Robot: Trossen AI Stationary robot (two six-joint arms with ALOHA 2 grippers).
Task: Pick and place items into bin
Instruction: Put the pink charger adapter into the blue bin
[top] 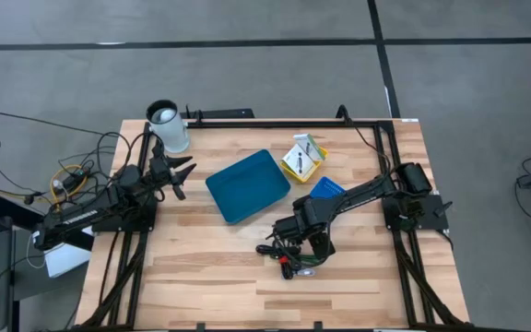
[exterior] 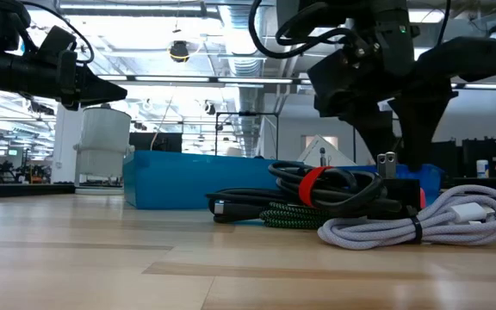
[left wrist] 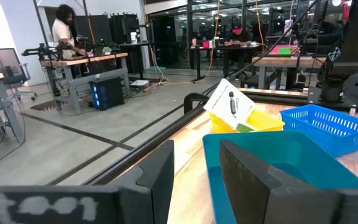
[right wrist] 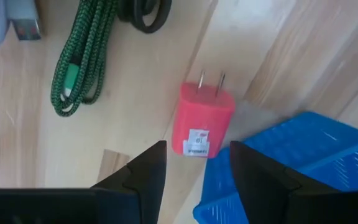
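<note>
A pink-red plug piece [right wrist: 202, 121] lies flat on the table, prongs pointing away from my right gripper [right wrist: 194, 168]. That gripper hangs open just above it, fingers pointing down, touching nothing. Beside the plug lie a green braided cable [right wrist: 79, 56] and a black cable [right wrist: 145, 12]. In the low view these form a pile with a white braided cable [exterior: 420, 220]. The white packet [top: 302, 152] leans tilted in a yellow tray. My left gripper [top: 178, 175] waits open, raised at the table's far left, facing the teal bin [top: 247, 184].
A small blue mesh basket [right wrist: 291, 168] sits right next to the plug, under my right finger. A white cylinder [top: 169, 129] stands at the far left corner. A black frame rail runs along the far edge. Bare wood stretches along the near side.
</note>
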